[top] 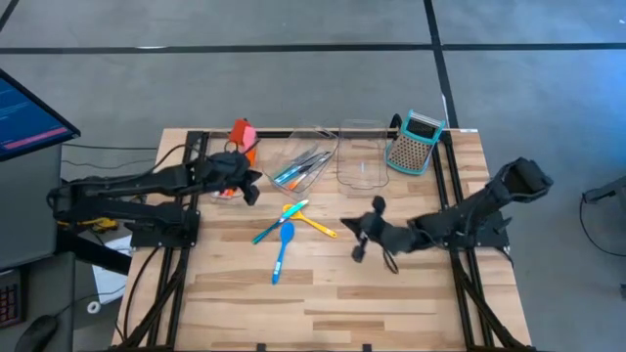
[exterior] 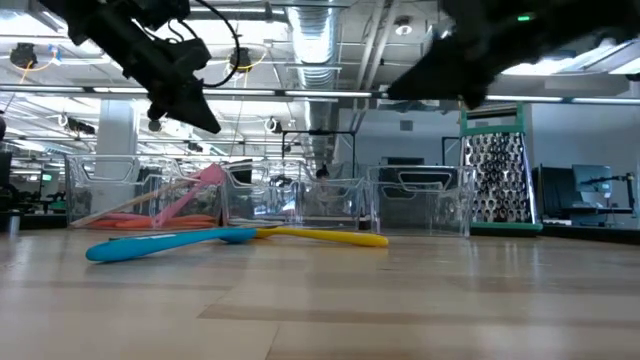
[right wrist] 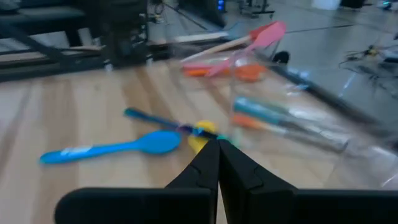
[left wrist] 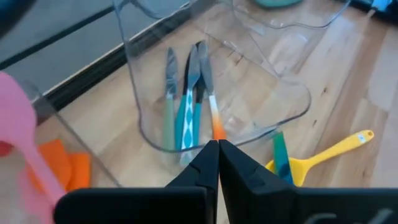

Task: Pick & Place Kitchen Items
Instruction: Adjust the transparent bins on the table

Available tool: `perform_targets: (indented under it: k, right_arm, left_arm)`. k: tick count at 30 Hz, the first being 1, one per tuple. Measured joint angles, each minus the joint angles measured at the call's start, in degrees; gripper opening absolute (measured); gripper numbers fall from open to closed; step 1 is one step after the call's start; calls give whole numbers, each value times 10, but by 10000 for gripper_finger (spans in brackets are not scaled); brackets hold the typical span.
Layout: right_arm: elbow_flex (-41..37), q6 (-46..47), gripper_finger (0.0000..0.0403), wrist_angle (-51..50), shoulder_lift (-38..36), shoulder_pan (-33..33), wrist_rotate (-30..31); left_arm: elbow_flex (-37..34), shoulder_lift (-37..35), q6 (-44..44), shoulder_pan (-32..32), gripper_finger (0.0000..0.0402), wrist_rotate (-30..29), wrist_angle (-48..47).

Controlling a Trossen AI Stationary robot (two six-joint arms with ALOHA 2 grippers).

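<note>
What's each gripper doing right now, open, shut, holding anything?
Left gripper: shut, empty, above the leftmost clear bin.
Right gripper: shut, empty, over the table right of the loose spoons.

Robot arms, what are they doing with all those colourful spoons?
They're sorting kitchen utensils into clear bins. The left gripper is shut and empty, up beside the left bin, which holds a pink spatula and orange ones. The middle bin already has a few utensils. The right gripper is shut and empty too, above the bare table. A blue spoon, a yellow utensil and a teal one lie loose on the table.
</note>
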Motion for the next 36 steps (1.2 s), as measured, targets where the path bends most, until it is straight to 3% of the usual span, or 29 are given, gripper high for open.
perform_targets:
  k: [4, 9, 13, 17, 26, 36]
  right_arm:
    - [58, -17, 0, -46, 15, -81, -69]
    - [173, -18, 0, -225, 54, -179, -196]
    - [276, -41, 0, -364, 119, -239, -256]
    - [366, -82, 0, -423, 198, -276, -301]
    - [512, -131, 0, -571, 332, -308, -299]
    - [572, -138, 0, -602, 393, -339, -237]
  left_arm:
    - [-22, 11, -1, -4, 1, -1, 72]
    - [-22, 41, 28, -4, 1, -4, 147]
    - [-21, 70, 31, 9, 1, -5, 163]
    - [-21, 114, 31, 29, 1, -5, 165]
    - [-20, 153, 61, 65, 1, 3, 195]
    - [-20, 182, 61, 84, 1, 39, 192]
